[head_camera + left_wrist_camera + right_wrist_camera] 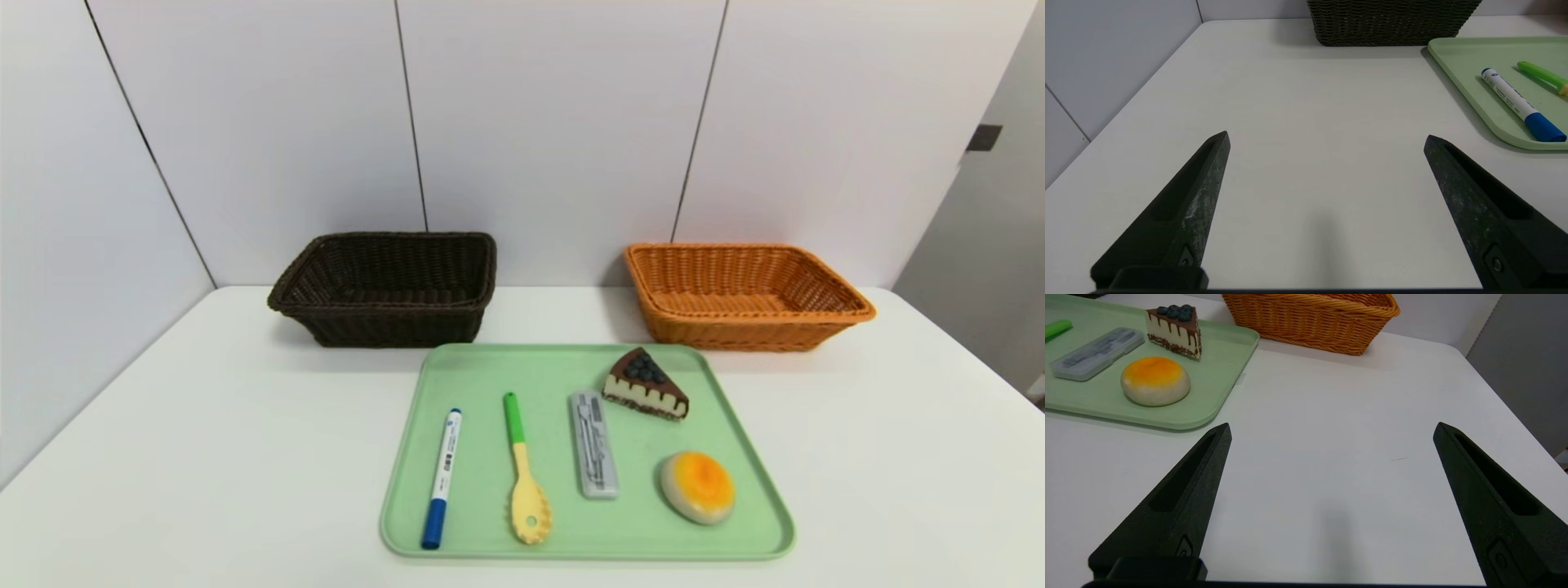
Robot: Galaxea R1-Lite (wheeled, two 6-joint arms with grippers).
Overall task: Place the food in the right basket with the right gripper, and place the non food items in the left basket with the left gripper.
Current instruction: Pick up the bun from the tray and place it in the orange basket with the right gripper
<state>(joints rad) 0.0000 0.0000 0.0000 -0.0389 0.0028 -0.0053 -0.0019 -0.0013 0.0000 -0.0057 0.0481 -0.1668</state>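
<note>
Two black pointed fingers of the left gripper (1327, 134) fill the near part of the left wrist view, spread wide with nothing between them but bare white table (898, 457). Off to that gripper's side lies the pale green plastic tray (718, 384), with the white marker with a blue cap (441, 478) near its edge and the yellow slotted spoon with a green handle (522, 469) just beyond.

On the other side, the right gripper (1331, 426) also hangs over bare tabletop, its black fingers as far apart as the left one's and holding nothing. Neither arm shows in the head view.

From the head camera, the tray sits in the middle of the table, close to the front edge. Five things lie on it in a rough row, none touching: the marker at the far left with its cap toward the robot, then the spoon with its slotted bowl toward the robot, then the flat grey oblong case (593, 445). To the right of the case, the brown-and-cream cake wedge topped with dark berries (645, 385) stands at the tray's back, and the round cream bun with an orange-yellow top (697, 487) lies nearer the front.

Behind the tray, against the white panelled wall (555, 122), stand the rectangular dark brown woven wicker basket (384, 287) on the left and the rectangular orange woven wicker basket (743, 296) on the right, well apart from each other. Both hold nothing that can be seen.
</note>
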